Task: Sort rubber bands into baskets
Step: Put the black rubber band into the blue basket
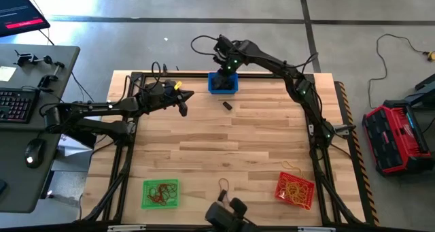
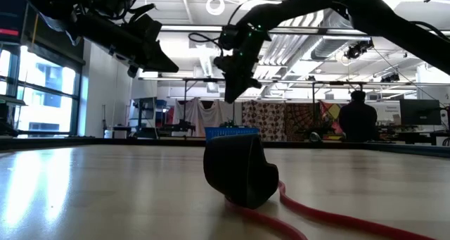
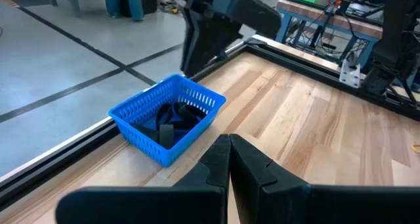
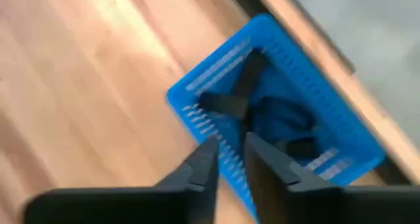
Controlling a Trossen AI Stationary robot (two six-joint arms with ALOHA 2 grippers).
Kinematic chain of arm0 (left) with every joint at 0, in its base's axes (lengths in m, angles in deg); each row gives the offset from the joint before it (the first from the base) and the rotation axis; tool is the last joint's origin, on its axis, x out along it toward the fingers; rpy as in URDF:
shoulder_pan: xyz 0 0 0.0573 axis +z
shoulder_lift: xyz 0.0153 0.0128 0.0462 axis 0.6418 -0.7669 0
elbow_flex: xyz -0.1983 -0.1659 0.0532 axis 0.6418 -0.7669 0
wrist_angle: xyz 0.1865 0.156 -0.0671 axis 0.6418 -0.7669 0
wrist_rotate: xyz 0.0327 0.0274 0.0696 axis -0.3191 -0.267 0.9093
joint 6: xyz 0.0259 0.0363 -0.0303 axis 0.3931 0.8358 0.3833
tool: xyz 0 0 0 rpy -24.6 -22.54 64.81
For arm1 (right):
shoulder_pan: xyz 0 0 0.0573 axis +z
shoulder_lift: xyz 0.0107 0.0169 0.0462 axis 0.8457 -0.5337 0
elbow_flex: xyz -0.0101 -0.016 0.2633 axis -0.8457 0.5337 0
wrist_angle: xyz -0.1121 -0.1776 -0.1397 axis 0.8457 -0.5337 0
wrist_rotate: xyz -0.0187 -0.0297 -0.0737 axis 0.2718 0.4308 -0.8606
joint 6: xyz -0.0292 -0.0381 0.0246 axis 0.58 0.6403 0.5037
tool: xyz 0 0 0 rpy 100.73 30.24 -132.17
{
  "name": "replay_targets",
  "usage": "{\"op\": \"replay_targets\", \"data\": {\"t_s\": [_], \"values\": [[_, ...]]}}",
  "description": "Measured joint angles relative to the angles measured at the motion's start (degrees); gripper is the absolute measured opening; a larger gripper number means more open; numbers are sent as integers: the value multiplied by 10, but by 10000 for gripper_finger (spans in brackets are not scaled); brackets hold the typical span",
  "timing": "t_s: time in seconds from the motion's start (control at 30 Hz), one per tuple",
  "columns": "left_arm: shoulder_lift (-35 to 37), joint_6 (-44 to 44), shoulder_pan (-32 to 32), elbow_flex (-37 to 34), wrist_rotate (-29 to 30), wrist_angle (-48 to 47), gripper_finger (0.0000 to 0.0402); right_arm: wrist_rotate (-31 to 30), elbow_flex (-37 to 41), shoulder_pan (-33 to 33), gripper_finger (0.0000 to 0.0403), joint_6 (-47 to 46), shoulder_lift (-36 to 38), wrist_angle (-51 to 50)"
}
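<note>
The right gripper (image 1: 224, 67) hangs over the small blue plastic mesh basket (image 1: 223, 83) at the top middle, probably to drop a band. Its fingers are slightly apart, seemingly holding nothing. Black rubber bands (image 3: 172, 122) lie inside. The left gripper (image 1: 182, 103), pressed together, waits nearby.

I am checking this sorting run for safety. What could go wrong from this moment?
1. The right gripper hangs over the blue basket, jaws slightly apart. Descending, it might hit the rim and push the basket, which sits at the table's far edge.
2. One black band lies on the table beside that basket and could be forgotten.
3. The left gripper, jaws shut, hovers nearby; the arms may collide.
</note>
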Motion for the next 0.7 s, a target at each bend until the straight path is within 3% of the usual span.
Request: {"op": "replay_targets", "data": {"t_s": [0.1, 0.5, 0.7], "values": [[0, 0, -1, 0, 0, 0, 0, 1, 4, 9, 9, -9, 1, -6], [0, 1, -1, 0, 0, 0, 0, -62, 4, 37, 1, -100, 3, 17], [0, 12, -1, 0, -1, 0, 0, -64, 5, 41, 0, -117, 3, 17]]}}
